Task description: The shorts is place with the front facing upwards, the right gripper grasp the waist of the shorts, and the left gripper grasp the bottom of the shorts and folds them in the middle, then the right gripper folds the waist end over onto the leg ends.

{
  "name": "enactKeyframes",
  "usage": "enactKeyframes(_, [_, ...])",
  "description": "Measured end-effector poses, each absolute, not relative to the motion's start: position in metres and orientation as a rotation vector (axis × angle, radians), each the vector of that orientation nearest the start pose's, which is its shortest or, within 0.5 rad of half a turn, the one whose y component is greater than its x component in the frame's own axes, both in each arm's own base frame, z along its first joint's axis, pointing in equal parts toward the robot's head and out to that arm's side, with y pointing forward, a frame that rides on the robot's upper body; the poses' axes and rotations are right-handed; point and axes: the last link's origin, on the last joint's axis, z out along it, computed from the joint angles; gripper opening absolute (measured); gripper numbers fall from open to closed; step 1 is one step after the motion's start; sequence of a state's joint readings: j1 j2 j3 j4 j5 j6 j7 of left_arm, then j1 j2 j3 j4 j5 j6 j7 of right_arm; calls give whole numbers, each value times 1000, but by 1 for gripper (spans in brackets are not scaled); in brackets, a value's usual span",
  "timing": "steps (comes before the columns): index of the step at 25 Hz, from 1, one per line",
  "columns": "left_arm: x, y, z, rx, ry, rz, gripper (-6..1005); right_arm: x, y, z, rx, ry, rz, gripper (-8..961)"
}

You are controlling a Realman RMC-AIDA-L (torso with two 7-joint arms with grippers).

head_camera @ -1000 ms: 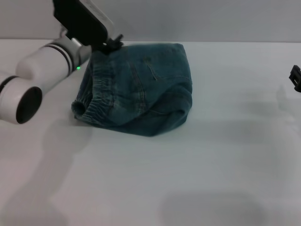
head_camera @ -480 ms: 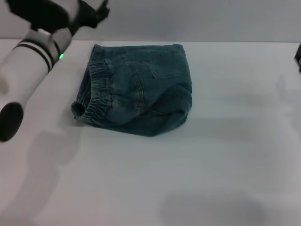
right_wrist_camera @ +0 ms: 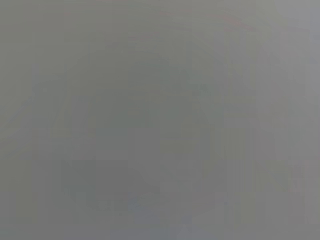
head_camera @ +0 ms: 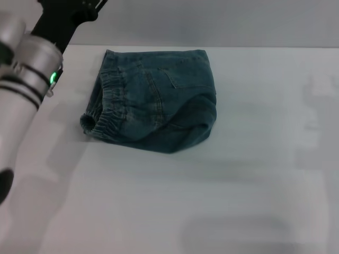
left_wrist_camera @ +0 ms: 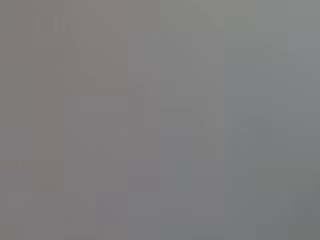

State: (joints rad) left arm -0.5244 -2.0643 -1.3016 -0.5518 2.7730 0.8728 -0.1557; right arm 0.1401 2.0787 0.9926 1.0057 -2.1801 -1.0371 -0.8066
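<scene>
shorts (head_camera: 156,103): 1, folded denim bundle | waist (head_camera: 108,108): 1 elastic band showing on the bundle | table (head_camera: 212,201): 1, under the shorts | left arm (head_camera: 29,79): 1, beside the shorts | wrist views: nothing countable

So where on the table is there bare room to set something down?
The table is bare right of the shorts and along the whole near edge. It is crowded only on the left, where the left gripper and its arm hang beside the waist.
</scene>
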Motion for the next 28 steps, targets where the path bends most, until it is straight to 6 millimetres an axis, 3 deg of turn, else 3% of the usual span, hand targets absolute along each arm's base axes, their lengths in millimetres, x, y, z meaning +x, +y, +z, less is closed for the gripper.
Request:
enactKeyframes(5, [-225, 399, -3, -1660, -337, -922, 859, 240, 314, -1, -1311, 284, 659, 604])
enactKeyframes(11, [-268, 385, 0, -1615, -431, -813, 859, 281, 297, -2, -1282, 485, 738, 610])
enactKeyframes(18, [-308, 375, -2, -1575, -581, -691, 859, 326, 267, 1, -1233, 628, 709, 617])
enactKeyframes(23, [-318, 369, -3, -1567, -609, -666, 859, 336, 257, 3, -1218, 637, 677, 622])
enactKeyframes(28, [-319, 364, -3, -1561, -594, -670, 859, 333, 258, 2, -1225, 621, 685, 793])
